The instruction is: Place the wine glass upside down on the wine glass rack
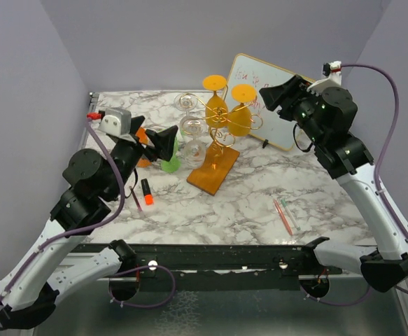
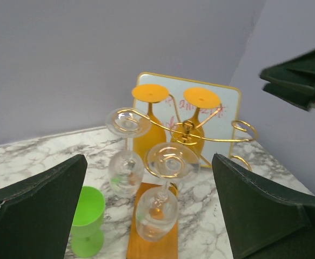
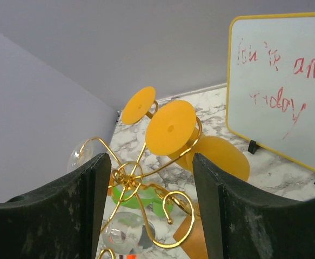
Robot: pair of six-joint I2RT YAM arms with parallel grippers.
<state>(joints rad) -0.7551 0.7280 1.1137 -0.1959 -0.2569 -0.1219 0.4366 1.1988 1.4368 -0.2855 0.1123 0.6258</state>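
Observation:
The wine glass rack [image 1: 216, 143] is a gold wire stand on an orange-brown wooden base [image 1: 213, 171] at the table's middle. Two orange glasses [image 1: 240, 115] and two clear glasses [image 1: 192, 127] hang upside down on it. A green wine glass [image 1: 170, 164] stands upright on the table left of the base; it also shows in the left wrist view [image 2: 87, 218]. My left gripper [image 1: 169, 143] is open and empty, just above and left of the green glass, facing the rack [image 2: 187, 129]. My right gripper [image 1: 273, 96] is open and empty, raised to the right of the rack [image 3: 127, 175].
A whiteboard [image 1: 277, 98] with red writing leans at the back right, behind my right gripper. An orange marker [image 1: 147, 191] lies at front left. Thin pens [image 1: 285, 214] lie at front right. Grey walls close in the back and sides.

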